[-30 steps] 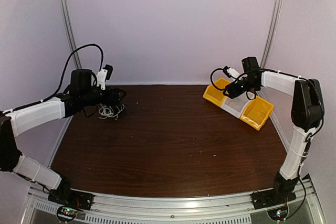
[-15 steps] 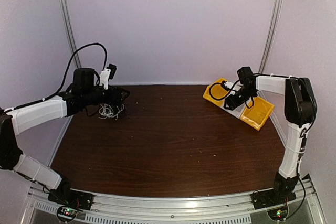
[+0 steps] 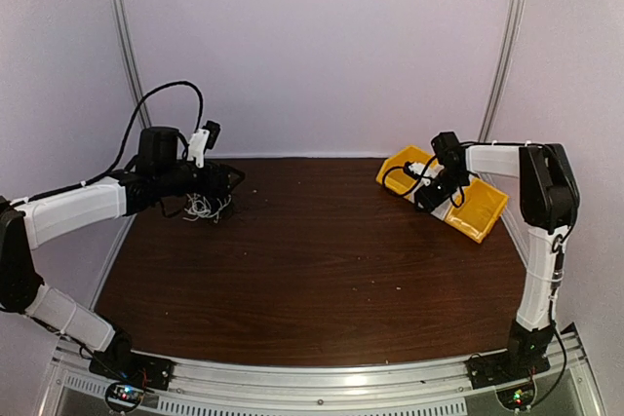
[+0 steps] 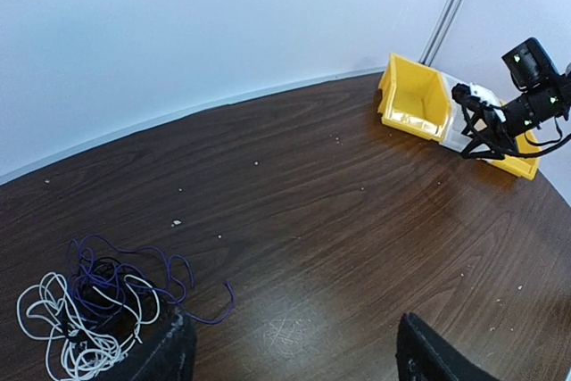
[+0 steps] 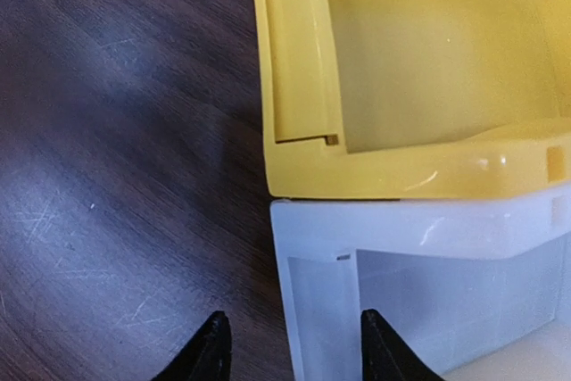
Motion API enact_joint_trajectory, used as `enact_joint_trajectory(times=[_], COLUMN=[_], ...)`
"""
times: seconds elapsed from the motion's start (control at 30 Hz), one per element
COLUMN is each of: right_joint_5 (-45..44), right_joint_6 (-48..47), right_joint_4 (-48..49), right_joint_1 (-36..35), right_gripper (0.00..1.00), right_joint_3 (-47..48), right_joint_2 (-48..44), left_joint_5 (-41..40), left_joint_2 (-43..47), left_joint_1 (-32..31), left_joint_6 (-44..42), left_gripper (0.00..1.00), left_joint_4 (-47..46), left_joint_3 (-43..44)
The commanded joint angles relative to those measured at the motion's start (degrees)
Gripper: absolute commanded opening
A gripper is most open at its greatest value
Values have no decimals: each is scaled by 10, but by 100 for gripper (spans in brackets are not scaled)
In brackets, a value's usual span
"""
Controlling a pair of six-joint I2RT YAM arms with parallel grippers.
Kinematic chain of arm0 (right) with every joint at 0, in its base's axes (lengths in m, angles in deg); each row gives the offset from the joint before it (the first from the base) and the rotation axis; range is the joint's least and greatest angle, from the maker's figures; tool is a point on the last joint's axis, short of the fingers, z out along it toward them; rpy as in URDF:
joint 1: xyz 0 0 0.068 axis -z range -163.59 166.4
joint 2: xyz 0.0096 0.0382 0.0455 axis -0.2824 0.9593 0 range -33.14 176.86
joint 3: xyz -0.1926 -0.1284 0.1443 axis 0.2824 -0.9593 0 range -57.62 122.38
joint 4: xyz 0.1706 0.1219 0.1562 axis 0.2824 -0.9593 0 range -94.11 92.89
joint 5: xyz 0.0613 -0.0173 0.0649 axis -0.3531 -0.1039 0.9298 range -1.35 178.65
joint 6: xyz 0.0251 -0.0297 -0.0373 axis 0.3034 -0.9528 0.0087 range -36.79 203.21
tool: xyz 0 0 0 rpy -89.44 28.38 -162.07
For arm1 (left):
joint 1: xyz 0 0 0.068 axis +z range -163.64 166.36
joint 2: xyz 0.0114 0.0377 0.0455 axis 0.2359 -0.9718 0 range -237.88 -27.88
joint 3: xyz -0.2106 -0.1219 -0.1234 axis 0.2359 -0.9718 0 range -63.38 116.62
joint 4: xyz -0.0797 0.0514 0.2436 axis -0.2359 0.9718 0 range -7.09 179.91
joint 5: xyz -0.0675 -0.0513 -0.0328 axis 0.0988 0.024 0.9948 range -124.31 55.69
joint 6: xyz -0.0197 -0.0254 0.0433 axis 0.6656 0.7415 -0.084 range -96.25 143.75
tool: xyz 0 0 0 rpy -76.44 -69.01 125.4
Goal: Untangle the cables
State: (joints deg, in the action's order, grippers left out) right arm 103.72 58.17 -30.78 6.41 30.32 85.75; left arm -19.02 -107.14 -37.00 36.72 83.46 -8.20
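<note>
While two yellow bins (image 3: 403,170) (image 3: 480,211) flank one clear bin (image 5: 393,220), cables (image 4: 98,305) form one tangle.

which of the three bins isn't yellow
The middle bin: clear white, set between two yellow bins, with the right claw at its corner.

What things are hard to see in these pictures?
- Top view: the cable tangle is tiny and partly under the left gripper.
- Left wrist view: the tangle's lower end is cut off by the bottom edge.
- Right wrist view: the clear bin and yellow bin run past the edges; the right gripper shows only fingertips.
</note>
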Motion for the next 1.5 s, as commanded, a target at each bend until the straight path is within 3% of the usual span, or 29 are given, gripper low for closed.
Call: enact_joint_trajectory(times=[0.0,0.13,0.6,0.93,0.97,1.17,1.33,1.47], right_joint_5=[-20,-35,-95,-106,-110,-82,-68,8], right_joint_6=[-25,-48,-160,-188,-188,-176,-162,-122], right_joint_4=[-8,-2,40,12,16,-9,-37,-40], right_joint_1=[-29,-70,-284,-324,-325,-326,-316,-272], right_gripper=[41,30,14,10,12,45,54,57], right_joint_3=[3,-36,-207,-216,-217,-185,-156,-146], right_joint_2=[-3,-18,-113,-130,-132,-170,-247,-294], left_joint_5=[9,17,22,-10,-10,-73,-151,-243], left_joint_2=[-5,-4,-5,1,2,3,-8,-16], left_joint_1=[-2,-3,-6,-10,-10,-10,-9,-2], left_joint_6=[-6,-12,-11,-5,-5,-9,-5,0], left_gripper=[79,79,79,79,79,80,82,90], left_joint_4=[-13,-13,-15,-15,-15,-8,21,38], left_joint_3=[20,20,17,17,17,18,29,35])
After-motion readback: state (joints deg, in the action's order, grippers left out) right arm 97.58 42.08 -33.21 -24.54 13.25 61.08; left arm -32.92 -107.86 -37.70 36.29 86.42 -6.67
